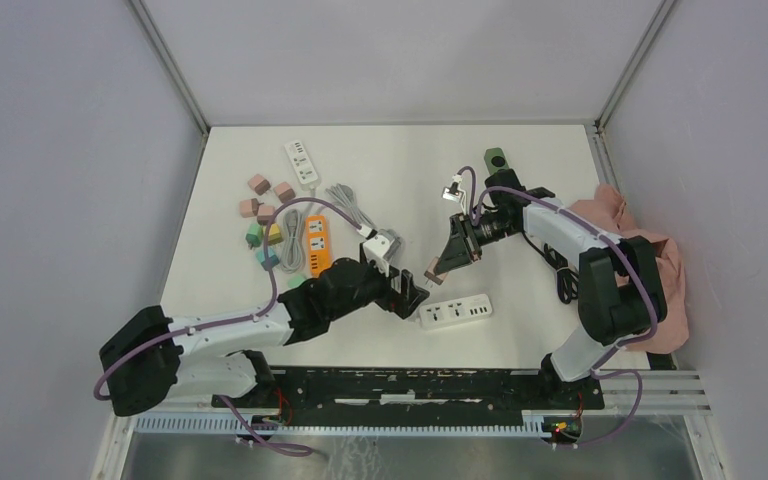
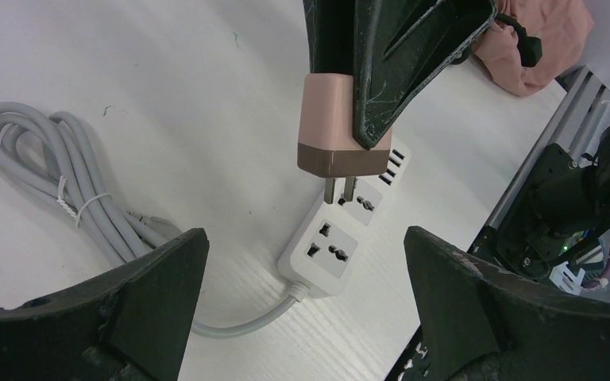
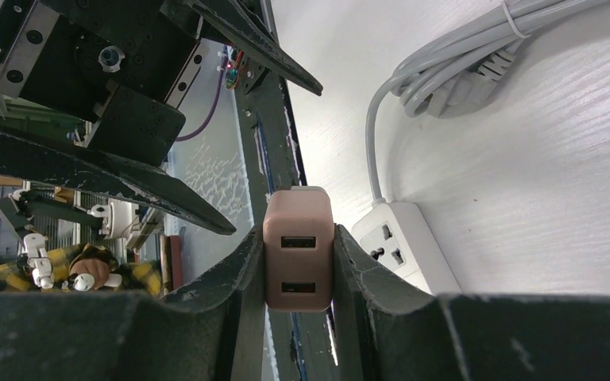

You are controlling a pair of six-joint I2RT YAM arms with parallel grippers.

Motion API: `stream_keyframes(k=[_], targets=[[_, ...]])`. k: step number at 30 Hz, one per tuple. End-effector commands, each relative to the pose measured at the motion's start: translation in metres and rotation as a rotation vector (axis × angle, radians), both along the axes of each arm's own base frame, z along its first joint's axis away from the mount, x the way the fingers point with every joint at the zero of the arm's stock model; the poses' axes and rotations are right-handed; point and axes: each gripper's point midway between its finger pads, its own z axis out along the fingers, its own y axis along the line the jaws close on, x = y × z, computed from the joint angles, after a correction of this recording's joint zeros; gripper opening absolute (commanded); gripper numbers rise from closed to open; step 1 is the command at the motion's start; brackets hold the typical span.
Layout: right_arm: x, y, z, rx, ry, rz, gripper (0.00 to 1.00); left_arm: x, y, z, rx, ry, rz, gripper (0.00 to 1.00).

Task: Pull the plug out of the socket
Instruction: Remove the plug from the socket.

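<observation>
A white power strip (image 1: 455,311) lies near the table's front edge; it also shows in the left wrist view (image 2: 330,246) and the right wrist view (image 3: 401,242). My right gripper (image 1: 437,270) is shut on a pink USB plug (image 3: 298,250), held in the air just above the strip. In the left wrist view the pink plug (image 2: 337,127) hangs with its two metal prongs bare, out of the socket. My left gripper (image 1: 410,295) is open and empty at the strip's left end, its fingers (image 2: 143,302) in the air well above the table.
A coiled grey cable (image 1: 355,210), an orange power strip (image 1: 317,245), another white strip (image 1: 302,163) and several small coloured plugs (image 1: 265,220) lie at the left. A pink cloth (image 1: 650,250) lies at the right edge. A green adapter (image 1: 496,158) sits at the back.
</observation>
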Motion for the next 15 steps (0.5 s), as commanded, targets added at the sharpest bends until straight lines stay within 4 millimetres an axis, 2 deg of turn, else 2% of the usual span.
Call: stream_keyframes(k=[1, 10, 15], targets=[[0.004, 0.002, 0.004, 0.026, 0.006, -0.014, 0.0, 0.012, -0.009, 0.027, -0.075, 0.004, 0.051, 1.0], [0.013, 0.007, 0.001, 0.009, 0.095, -0.082, 0.01, 0.013, -0.012, 0.024, 0.0, 0.014, 0.037, 1.0], [0.015, 0.008, 0.0, 0.006, 0.133, -0.096, 0.01, 0.007, -0.016, 0.019, 0.056, -0.024, -0.047, 0.99]])
